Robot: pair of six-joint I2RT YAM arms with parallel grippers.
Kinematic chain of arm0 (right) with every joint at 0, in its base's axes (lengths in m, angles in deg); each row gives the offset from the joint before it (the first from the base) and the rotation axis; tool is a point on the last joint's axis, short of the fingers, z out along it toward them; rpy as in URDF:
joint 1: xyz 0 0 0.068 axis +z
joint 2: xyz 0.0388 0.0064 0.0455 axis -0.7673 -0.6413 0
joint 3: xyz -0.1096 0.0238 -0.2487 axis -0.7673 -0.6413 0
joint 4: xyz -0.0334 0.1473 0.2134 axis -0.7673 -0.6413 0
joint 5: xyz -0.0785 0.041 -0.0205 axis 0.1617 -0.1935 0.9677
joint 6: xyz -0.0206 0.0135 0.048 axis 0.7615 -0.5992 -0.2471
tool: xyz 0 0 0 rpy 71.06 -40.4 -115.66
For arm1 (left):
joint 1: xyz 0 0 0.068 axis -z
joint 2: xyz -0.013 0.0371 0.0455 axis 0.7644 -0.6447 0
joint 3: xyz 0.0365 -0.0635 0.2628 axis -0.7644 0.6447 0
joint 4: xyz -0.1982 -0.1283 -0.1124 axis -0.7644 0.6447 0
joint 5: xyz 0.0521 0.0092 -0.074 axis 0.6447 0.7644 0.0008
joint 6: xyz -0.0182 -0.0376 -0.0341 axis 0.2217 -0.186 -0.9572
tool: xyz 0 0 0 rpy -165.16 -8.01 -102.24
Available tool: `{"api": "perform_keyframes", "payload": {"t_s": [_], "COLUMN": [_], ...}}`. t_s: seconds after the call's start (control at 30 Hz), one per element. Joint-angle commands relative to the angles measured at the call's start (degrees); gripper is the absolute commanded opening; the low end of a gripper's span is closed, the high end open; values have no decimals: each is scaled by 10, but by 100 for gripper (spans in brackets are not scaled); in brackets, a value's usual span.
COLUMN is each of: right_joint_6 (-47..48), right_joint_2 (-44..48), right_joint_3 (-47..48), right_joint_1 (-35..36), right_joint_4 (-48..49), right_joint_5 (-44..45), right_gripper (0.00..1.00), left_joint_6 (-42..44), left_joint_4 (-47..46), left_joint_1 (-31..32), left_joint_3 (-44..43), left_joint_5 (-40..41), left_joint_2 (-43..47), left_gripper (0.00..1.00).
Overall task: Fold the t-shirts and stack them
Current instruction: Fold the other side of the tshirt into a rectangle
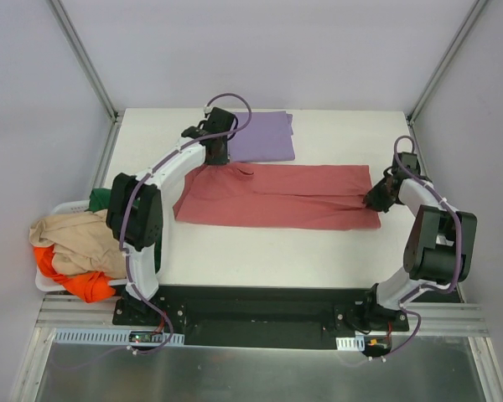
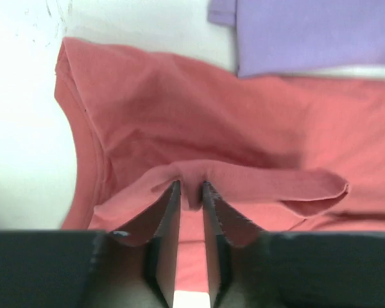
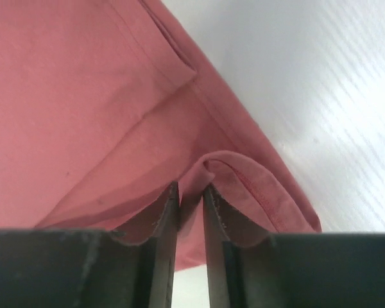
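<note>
Red shirt (image 1: 285,197): lies flat across the middle of the table (image 1: 260,260), long side running left to right, folded into a broad band with its far edge straight and its near edge slanting toward the table's front right.
Surface: mostly smooth, with creases gathering toward the table's right side and a small dark tuck near its far-left part.
Left gripper (image 1: 220,159): over the table's far-left part, at the shirt's left end; the wrist camera shows the left gripper (image 2: 191,186) with jaws nearly together, pinching a raised ridge of red fabric (image 2: 179,115).
Right gripper (image 1: 375,199): at the table's right side, on the middle of the shirt's right edge; seen close, the right gripper (image 3: 190,186) has its jaws almost closed on a rolled, stitched hem of the shirt (image 3: 64,96).
Purple shirt (image 1: 264,138): folded flat at the table's far edge, its near edge touching the red one; the left wrist camera (image 2: 314,32) catches it along the top.
Basket (image 1: 42,280): white, off the table's left edge, holding beige, orange and green cloth.
Hidden: the left arm covers the red shirt's far-left corner and the purple shirt's left edge.
Cut off: both wrist views show only part of the shirt.
Unclear: which end is the collar; the green cloth is mostly behind the arm.
</note>
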Motion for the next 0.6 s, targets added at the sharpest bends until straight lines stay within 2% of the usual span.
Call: {"api": "perform_keyframes", "payload": {"t_s": [0.0, 0.03, 0.07, 0.1, 0.13, 0.23, 0.27, 0.43, 0.57], "right_joint_6": [22, 31, 39, 48, 58, 77, 83, 133, 167], "right_joint_2": [-19, -14, 2, 18, 38, 96, 113, 142, 95], "right_joint_3": [71, 87, 97, 102, 103, 82, 72, 11, 29], "right_joint_1": [3, 4, 9, 13, 18, 27, 29, 40, 57], "right_joint_4": [-14, -29, -45, -54, -62, -68, -65, -28, -27], "right_joint_5": [33, 39, 63, 78, 95, 101, 87, -39, -81], "right_gripper": [34, 46, 58, 61, 67, 91, 95, 96, 96], "left_joint_6": [2, 2, 1, -5, -11, -27, -33, -60, -84], "left_joint_4": [2, 9, 14, 15, 15, 13, 12, 3, -14], "left_joint_1": [-28, -31, -31, -31, -31, -31, -30, -26, -20], "left_joint_3": [-76, -86, -95, -92, -86, -55, -42, 26, 59], "left_joint_5": [40, 39, 42, 45, 42, -1, -23, -132, -193], "left_joint_2": [-39, -40, -33, -17, -2, 46, 59, 77, 50], "left_gripper": [39, 50, 78, 94, 99, 99, 99, 99, 99]}}
